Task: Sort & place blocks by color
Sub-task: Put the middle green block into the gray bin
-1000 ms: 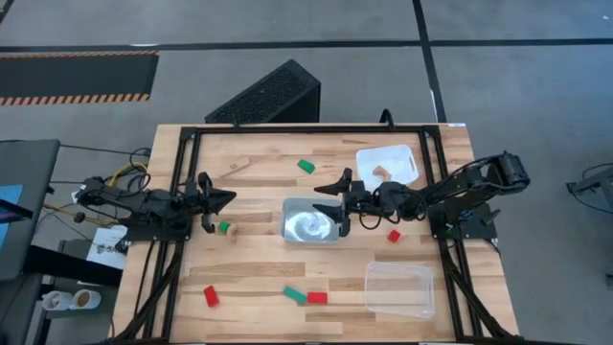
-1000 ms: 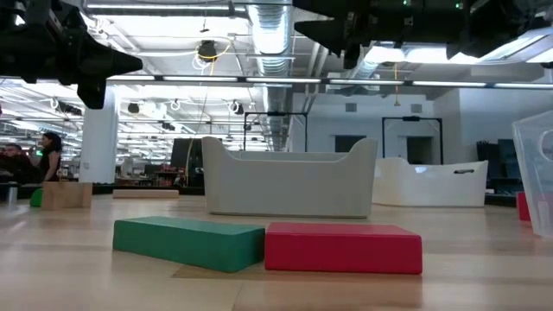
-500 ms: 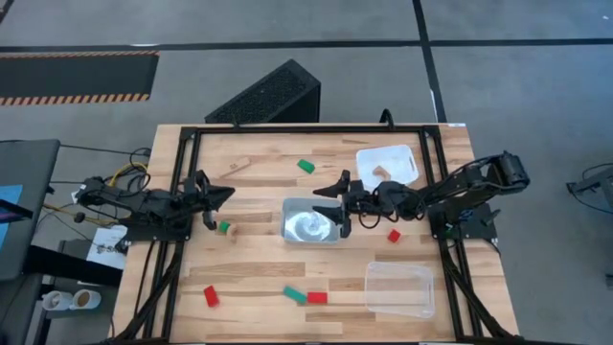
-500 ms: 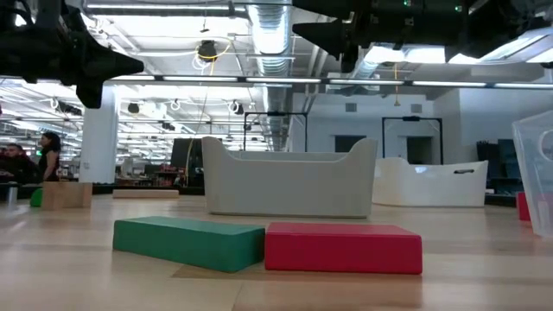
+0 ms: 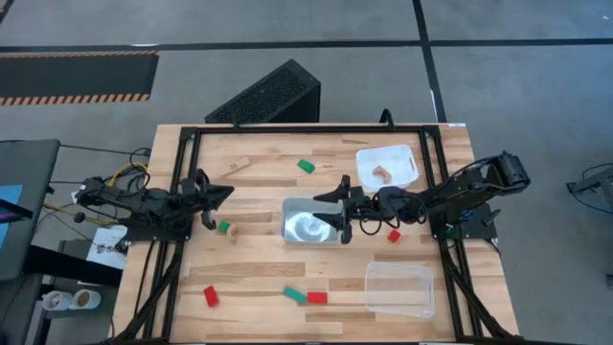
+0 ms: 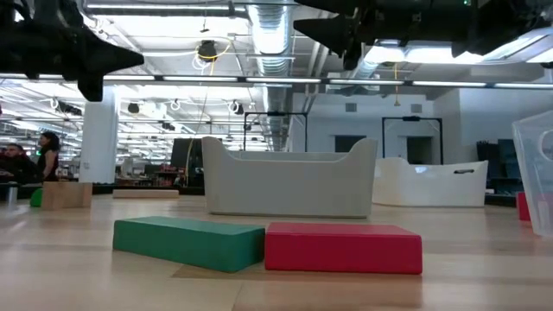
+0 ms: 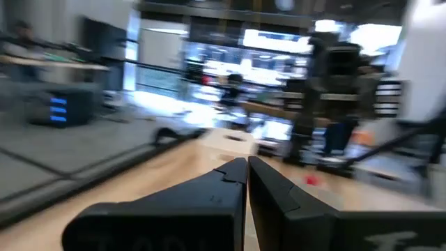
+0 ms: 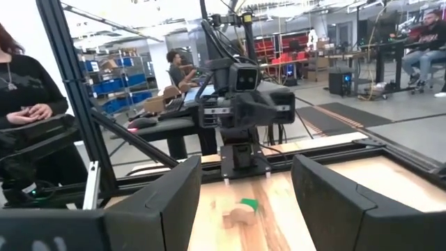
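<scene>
Small blocks lie scattered on the wooden table: a green one (image 5: pixel 306 166) and a wood one (image 5: pixel 239 166) toward the far side, a green (image 5: pixel 223 227) and wood pair near the left arm, a red one (image 5: pixel 211 296), a green (image 5: pixel 294 294) and red (image 5: pixel 316 297) pair near the front, and a red one (image 5: pixel 393 235). One wood block (image 5: pixel 382 172) rests in the white tray (image 5: pixel 406 153). My left gripper (image 5: pixel 228 192) (image 7: pixel 246 167) hovers shut, above and beyond the green and wood pair. My right gripper (image 5: pixel 331 211) (image 8: pixel 247 202) hangs open over the silvery tray (image 5: pixel 292 230).
A clear tray (image 5: pixel 398 287) sits at the near right. The black frame rails (image 5: pixel 306 127) run along the table's edges. In the low view the front green (image 6: pixel 190 240) and red (image 6: pixel 341 246) blocks lie side by side. A person in a black sleeve (image 8: pixel 28 104) stands beyond the table.
My left gripper has risen slightly and drawn a little toward the table's left edge. My right gripper has shifted a little toward the near edge above the silvery tray, staying open. No block has moved.
</scene>
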